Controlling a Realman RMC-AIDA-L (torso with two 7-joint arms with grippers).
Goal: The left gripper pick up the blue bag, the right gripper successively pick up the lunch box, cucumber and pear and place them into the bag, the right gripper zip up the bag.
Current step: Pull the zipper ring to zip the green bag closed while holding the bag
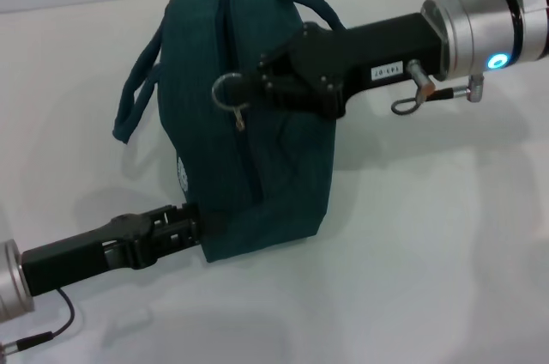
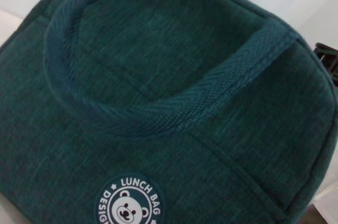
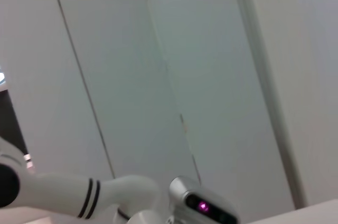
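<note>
Gripping woven blue bag [image 1: 249, 124], right gripper [image 1: 257, 85].

A bare lab-like test space: plain white table [image 1: 412, 278] and blank white wall panels [image 3: 158, 65]

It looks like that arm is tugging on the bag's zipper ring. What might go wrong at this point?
The right gripper meets the round ring pull only at its fingertips, so the ring might slip free partway along the zipper. The blue bag stands upright, with the left gripper down at its bottom corner; a sideways pull up top might tip or drag it. The loose handle hangs near the zipper and might snag.
</note>
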